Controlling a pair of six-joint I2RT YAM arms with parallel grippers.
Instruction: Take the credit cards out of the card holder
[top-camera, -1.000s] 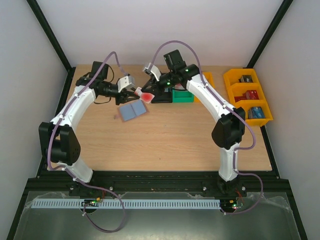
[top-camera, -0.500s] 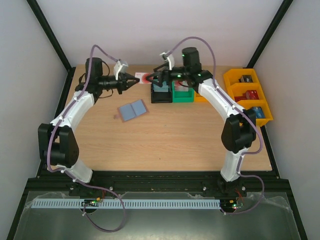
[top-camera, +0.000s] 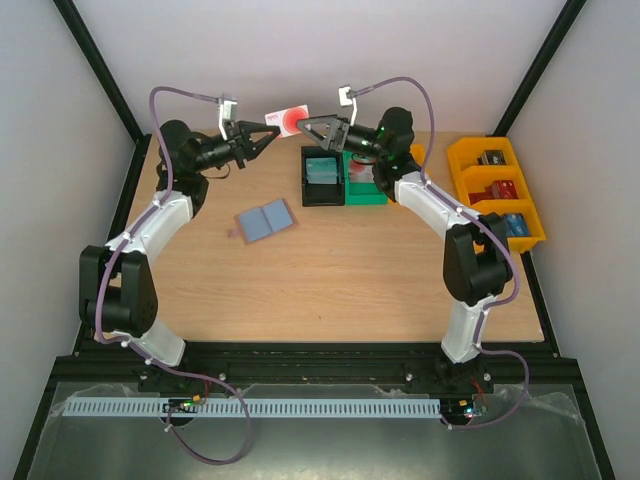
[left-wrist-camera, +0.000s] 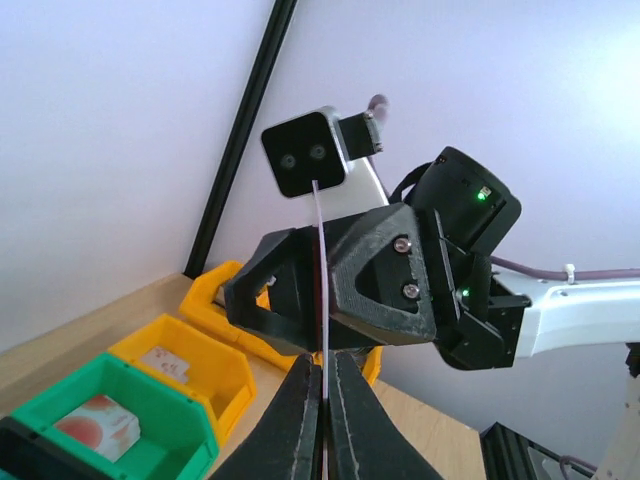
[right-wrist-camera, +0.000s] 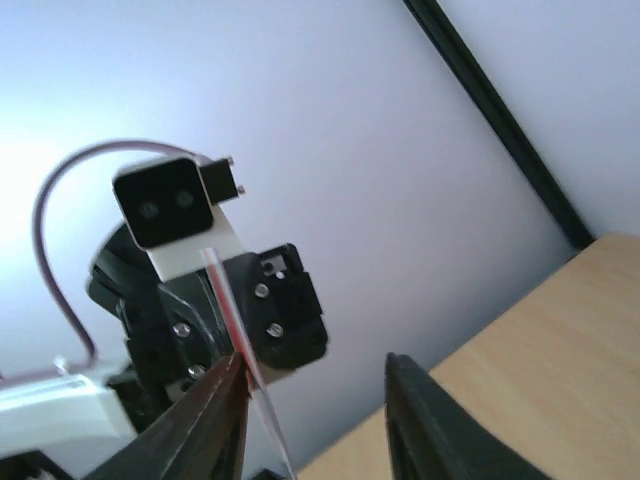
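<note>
The red credit card (top-camera: 288, 120) is held aloft by the left gripper (top-camera: 268, 138), shut on one end, its long axis running rightward into the parted jaws of the right gripper (top-camera: 306, 128), both arms being raised wrist to wrist, while the card holder (top-camera: 266, 220) lies open on the table (top-camera: 400, 270), nearer the left arm.

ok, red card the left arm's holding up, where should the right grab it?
Take the red card at its free end, away from where the left gripper pinches it, coming from the right. It sits edge-on to the right gripper, whose open jaws straddle it, so closing should land flat on both faces.
</note>
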